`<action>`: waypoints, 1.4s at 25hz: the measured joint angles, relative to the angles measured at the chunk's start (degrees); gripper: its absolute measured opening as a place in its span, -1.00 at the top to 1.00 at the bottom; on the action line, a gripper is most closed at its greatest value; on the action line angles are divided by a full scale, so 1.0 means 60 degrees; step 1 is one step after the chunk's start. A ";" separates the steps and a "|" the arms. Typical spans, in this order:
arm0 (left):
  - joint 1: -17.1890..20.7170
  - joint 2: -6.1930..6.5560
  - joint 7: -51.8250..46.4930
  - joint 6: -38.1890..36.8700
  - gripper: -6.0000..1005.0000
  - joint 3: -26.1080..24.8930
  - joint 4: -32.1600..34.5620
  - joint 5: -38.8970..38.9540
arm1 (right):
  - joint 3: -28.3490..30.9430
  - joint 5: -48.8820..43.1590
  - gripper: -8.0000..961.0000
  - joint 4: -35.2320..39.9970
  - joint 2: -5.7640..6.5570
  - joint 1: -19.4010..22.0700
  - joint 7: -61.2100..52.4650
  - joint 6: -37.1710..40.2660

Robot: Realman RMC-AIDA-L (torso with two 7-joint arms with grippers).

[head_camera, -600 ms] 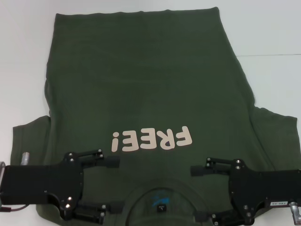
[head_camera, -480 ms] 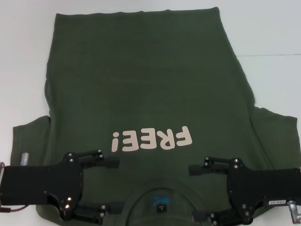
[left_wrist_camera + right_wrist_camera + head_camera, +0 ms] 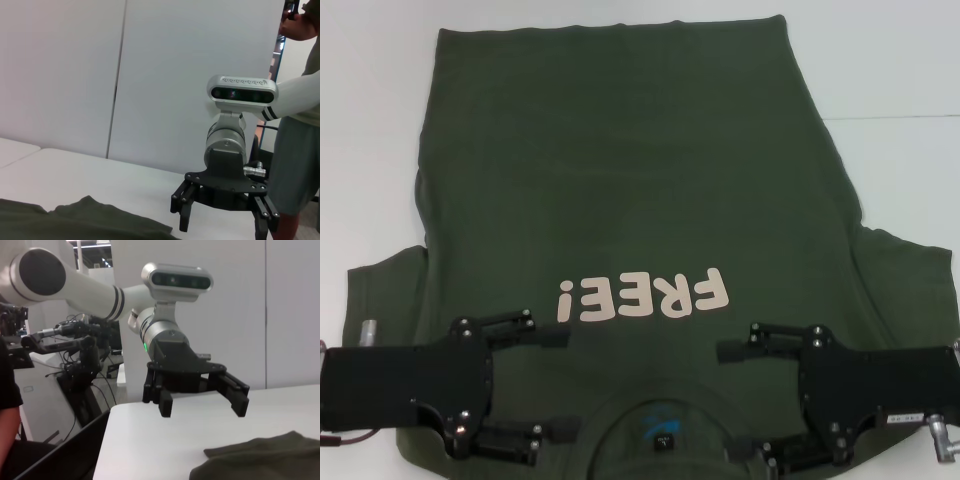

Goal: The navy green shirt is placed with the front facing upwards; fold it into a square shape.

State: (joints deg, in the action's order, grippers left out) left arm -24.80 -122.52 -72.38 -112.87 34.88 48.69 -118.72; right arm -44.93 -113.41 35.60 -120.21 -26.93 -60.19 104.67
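The left gripper (image 3: 558,385) and right gripper (image 3: 738,405), both wide open and empty, hover beside the collar (image 3: 665,412) of the navy green shirt (image 3: 630,190), spread face-up on the white desk (image 3: 890,70), apparently poised to pinch its shoulders.

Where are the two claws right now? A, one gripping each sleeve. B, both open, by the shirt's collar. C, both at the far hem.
B: the left claw and right claw hang open either side of the shirt's collar.
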 joint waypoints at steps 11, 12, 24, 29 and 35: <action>-0.0249 0.0035 0.0083 0.0223 -0.86 -0.0275 -0.0259 0.0093 | 0.0205 0.0372 -0.91 0.0536 0.0362 -0.1057 -0.4562 -0.0794; -0.0281 0.0038 0.0083 0.0270 -0.86 -0.0276 -0.0326 0.0095 | 0.0187 0.0288 -0.91 0.0746 0.0387 -0.1127 -0.5054 -0.0938; -0.0394 -0.0013 0.0097 0.0740 -0.86 -0.0277 -0.0610 0.0332 | 0.0618 -0.0744 -0.91 0.5243 0.0493 -0.0462 -0.9937 -0.1607; -0.0436 -0.0022 0.0097 0.0888 -0.86 -0.0276 -0.0743 0.0542 | 0.1606 -0.0965 -0.91 0.6149 0.0635 -0.0430 -1.0663 -0.0214; -0.0531 -0.0024 0.0097 0.1062 -0.86 -0.0277 -0.0844 0.0591 | 0.2126 -0.2411 -0.91 0.7312 0.0706 -0.0392 -1.1826 0.0339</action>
State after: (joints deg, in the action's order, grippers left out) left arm -27.98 -122.66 -71.80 -106.49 33.22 43.62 -115.18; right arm -32.17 -127.87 79.47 -115.98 -29.28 -131.14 106.70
